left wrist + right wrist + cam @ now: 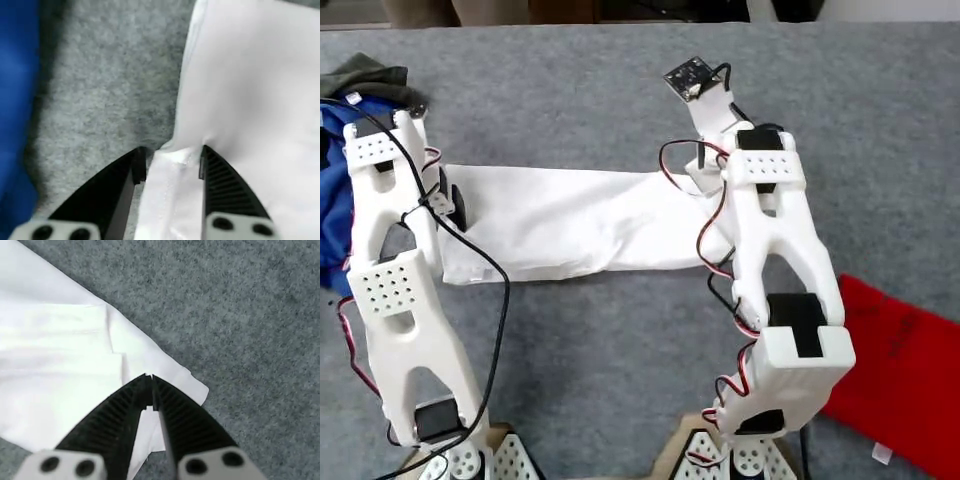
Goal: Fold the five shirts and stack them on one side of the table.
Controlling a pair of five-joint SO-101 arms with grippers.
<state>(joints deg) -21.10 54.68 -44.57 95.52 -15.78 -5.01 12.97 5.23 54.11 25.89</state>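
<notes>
A white shirt (570, 220), folded into a long strip, lies across the middle of the grey table (620, 350) between the two arms. My left gripper (450, 205) is at the strip's left end. In the left wrist view it (172, 162) is open, with the hem of the white shirt (250, 75) bunched between its fingers. At the strip's right end, my right gripper (703, 180) is raised above the cloth. The right wrist view shows that gripper (150, 382) shut and empty, above a corner of the white shirt (50, 340).
A blue shirt (332, 210) lies crumpled at the table's left edge, close to the left arm, with a dark green one (365, 75) behind it. A red shirt (900, 370) lies at the front right. Bare grey table stretches behind the strip and in front of it.
</notes>
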